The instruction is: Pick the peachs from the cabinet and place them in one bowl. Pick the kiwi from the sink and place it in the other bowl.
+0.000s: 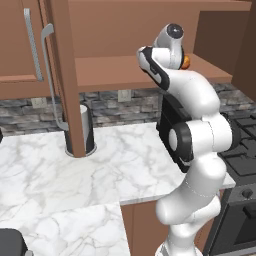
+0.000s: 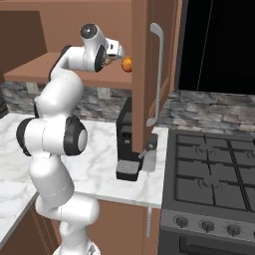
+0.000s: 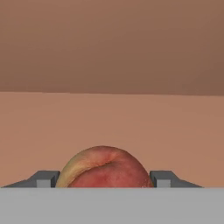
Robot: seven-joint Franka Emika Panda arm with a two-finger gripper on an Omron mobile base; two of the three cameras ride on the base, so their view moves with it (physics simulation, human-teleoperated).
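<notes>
**Peach between the jaws on the cabinet shelf**

The gripper (image 3: pixel 104 180) brackets a peach (image 3: pixel 105 168), fingertips (image 3: pixel 43 178) just beside its sides; whether they clench it I cannot tell. Beyond lies the cabinet (image 1: pixel 125 70) shelf and back wall

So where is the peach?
The round yellow-red peach sits on the brown wooden cabinet shelf, between the tool's two fingertips; in the right base view it's mostly hidden by the hand.

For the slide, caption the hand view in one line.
Gripper fingers on either side of a red-and-yellow peach on the wooden cabinet shelf.
</notes>
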